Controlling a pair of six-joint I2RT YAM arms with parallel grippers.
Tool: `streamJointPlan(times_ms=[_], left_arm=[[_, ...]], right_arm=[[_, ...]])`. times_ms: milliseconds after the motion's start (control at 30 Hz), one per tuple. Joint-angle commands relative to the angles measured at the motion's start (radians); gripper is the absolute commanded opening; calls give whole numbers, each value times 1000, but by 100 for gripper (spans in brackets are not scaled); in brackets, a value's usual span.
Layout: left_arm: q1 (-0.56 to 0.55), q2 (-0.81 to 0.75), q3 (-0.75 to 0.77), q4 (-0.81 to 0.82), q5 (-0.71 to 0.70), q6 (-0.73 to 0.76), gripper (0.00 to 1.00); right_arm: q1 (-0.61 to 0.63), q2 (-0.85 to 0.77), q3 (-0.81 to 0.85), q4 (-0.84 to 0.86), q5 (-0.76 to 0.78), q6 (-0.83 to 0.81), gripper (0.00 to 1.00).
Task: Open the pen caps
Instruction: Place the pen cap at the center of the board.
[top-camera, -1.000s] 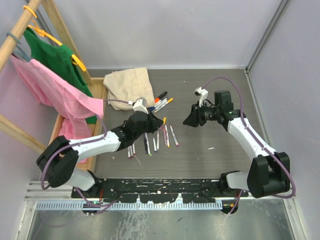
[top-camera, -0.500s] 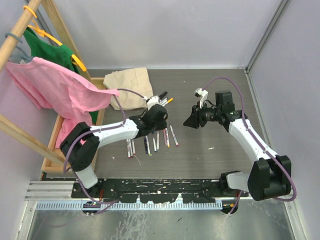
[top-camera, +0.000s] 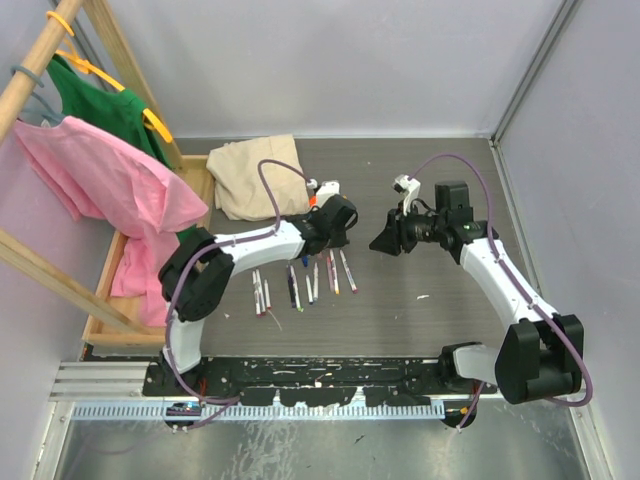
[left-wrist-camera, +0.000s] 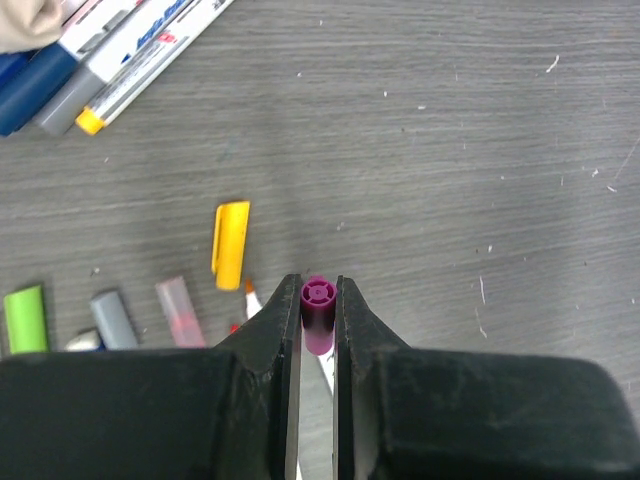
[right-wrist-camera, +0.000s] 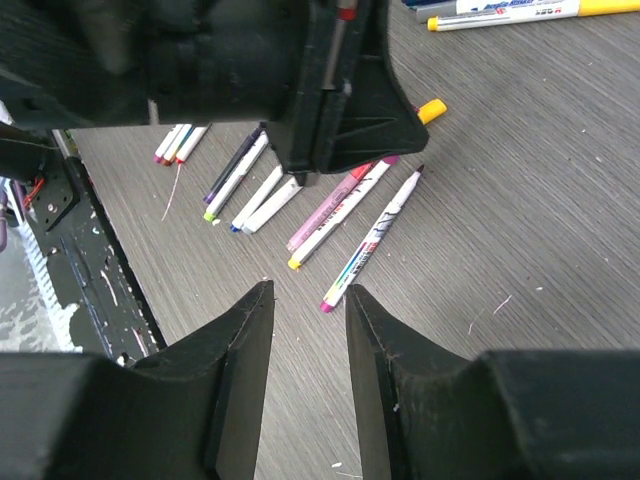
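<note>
Overhead, the left gripper (top-camera: 338, 225) hovers mid-frame above the pens (top-camera: 305, 283), with the right gripper (top-camera: 383, 240) beside it; at the left wrist, the jaws pinch a magenta cap (left-wrist-camera: 318, 310), while a yellow cap (left-wrist-camera: 230, 244) and a green cap (left-wrist-camera: 24, 318) lie loose at lower left, so several look done; at the right wrist, the fingers are half-spread and empty, and the other pens' caps are too small to judge.

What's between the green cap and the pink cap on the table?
A grey cap, lying between the green cap and the pink cap; the left wrist view shows it.
</note>
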Motion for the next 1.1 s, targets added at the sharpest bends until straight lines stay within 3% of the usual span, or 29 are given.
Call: streamJointPlan(times_ms=[0, 633, 867, 1067], left_arm=[[6, 66, 120, -62, -47, 44, 2], [43, 192, 232, -106, -21, 51, 13], [50, 206, 243, -104, 3, 57, 28], [52, 205, 252, -109, 11, 61, 30]], right_arm=[[-10, -37, 31, 32, -7, 7, 41], [-19, -45, 25, 42, -13, 18, 41], [-21, -47, 21, 45, -14, 19, 42], [-22, -48, 21, 45, -19, 19, 42]])
